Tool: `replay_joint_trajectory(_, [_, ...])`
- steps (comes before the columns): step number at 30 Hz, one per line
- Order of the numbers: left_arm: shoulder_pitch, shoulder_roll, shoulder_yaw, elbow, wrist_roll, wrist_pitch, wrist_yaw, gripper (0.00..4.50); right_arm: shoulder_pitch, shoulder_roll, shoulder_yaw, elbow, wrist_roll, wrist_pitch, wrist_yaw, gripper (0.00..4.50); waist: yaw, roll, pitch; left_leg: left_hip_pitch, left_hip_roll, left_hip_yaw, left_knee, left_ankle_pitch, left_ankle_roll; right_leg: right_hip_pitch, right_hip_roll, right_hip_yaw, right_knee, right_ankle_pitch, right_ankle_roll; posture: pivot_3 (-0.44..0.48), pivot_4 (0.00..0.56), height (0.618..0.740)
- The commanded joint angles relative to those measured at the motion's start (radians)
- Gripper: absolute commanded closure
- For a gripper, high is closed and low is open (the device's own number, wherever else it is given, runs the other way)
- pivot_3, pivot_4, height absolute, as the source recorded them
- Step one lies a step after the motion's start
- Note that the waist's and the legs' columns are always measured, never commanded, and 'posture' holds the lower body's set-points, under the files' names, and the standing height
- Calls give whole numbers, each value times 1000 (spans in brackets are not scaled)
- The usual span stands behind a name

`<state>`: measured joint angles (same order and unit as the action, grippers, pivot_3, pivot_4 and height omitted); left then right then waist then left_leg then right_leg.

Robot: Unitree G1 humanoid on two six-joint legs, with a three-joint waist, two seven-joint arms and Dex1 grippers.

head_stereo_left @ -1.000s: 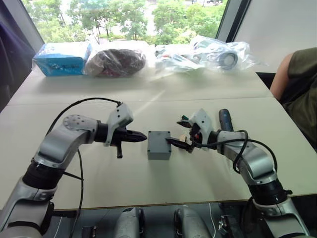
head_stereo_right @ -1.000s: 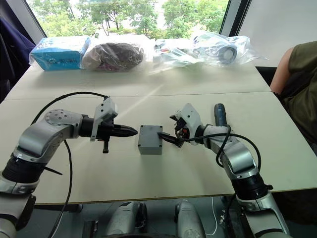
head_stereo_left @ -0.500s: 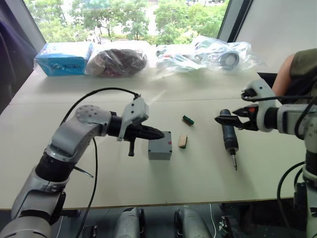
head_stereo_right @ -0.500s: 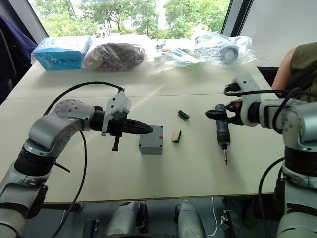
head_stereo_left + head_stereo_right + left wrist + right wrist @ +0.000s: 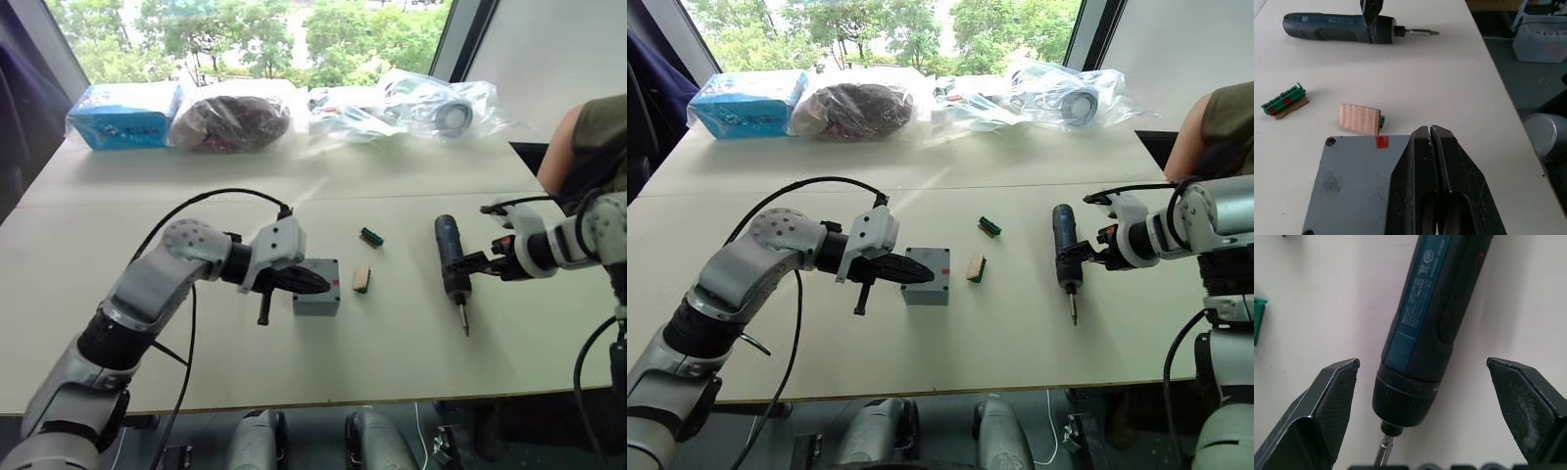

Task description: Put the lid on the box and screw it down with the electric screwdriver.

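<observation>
The box (image 5: pixel 316 287) sits just left of centre in the head views, on the pale table (image 5: pixel 294 362); a grey lid (image 5: pixel 1352 186) with corner holes lies on top of it, and a small red mark shows at its far edge in the left wrist view; whether the lid is fastened cannot be told. The left gripper (image 5: pixel 318 285) reaches in from the left of the frame and hangs over the box top, its two black fingers (image 5: pixel 1415 191) pressed together with nothing between them; whether they touch the lid cannot be told.

The electric screwdriver (image 5: pixel 452 266) lies flat on the table right of centre in the head views, well apart from the box, its dark blue body pointing away from the robot and its thin metal bit toward the near table edge. The right gripper (image 5: pixel 1080 253) comes in from the right edge of the frame at the tool's collar; its fingers (image 5: pixel 1327 401) are spread wide to either side of the barrel and clear of it in the right wrist view, holding nothing.

Between box and screwdriver lie two small pieces: a tan block (image 5: pixel 361 278) just beside the box, and a green connector strip (image 5: pixel 371 236) a little farther up the frame. Along the top of the frame, by the window, stand a blue packet (image 5: pixel 125 115) and several plastic bags (image 5: pixel 392 106); a person's arm (image 5: pixel 573 147) shows at the right edge.
</observation>
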<state>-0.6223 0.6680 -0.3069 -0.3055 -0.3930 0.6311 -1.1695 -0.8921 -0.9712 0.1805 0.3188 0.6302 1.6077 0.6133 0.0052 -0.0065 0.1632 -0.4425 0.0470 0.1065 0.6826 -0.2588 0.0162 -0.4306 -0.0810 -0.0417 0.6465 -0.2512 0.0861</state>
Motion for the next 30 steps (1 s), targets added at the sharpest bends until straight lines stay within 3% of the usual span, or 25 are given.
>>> replay_joint_trajectory(1, [6, 6, 31, -51, -11, 13, 25, 4500, -35, -7, 68, 27, -39, -17, 51, 136, 4, 0, 0, 0, 0, 0, 0, 0, 0, 0, 0, 0, 0, 0, 0, 0, 150, 740])
replay_joint_trajectory(9, [34, 15, 48, -87, -26, 39, 61, 4500, -56, -15, 232, 25, -68, -36, 181, 136, 4, 0, 0, 0, 0, 0, 0, 0, 0, 0, 0, 0, 0, 0, 0, 0, 150, 740])
replay_joint_trajectory(12, [40, 11, 51, -96, -32, 49, 77, 4500, -50, -2, 267, 46, -109, -77, 200, 786, 4, -1, 0, 0, 0, 0, 0, 0, 0, 0, 0, 0, 0, 0, 0, 0, 150, 740])
replay_joint_trajectory(17, [47, 14, 54, -99, -39, 54, 87, 4500, -49, 11, 316, 56, -152, -107, 248, 2476, 2, -1, -1, 0, 0, 0, 0, 0, 0, 0, 0, 0, 0, 0, 0, 0, 150, 740])
replay_joint_trajectory(18, [46, 14, 54, -97, -40, 54, 89, 4500, -46, 10, 327, 55, -160, -111, 258, 2649, 2, -1, -1, 0, 0, 0, 0, 0, 0, 0, 0, 0, 0, 0, 0, 0, 150, 740])
replay_joint_trajectory(24, [40, 17, 58, -71, -35, 47, 94, 4500, -64, 17, 312, 98, -218, -156, 280, 2665, 1, -3, -2, 1, 0, 0, 0, 0, 0, 1, 0, 0, 0, 0, 0, 0, 150, 740])
replay_joint_trajectory(30, [30, 45, 77, 0, -23, 25, 74, 4500, -255, 55, 97, 247, -255, -394, 268, 2665, -10, 4, 2, -1, 0, 2, 1, 0, 0, -1, 0, 1, 0, 0, 0, 0, 150, 740])
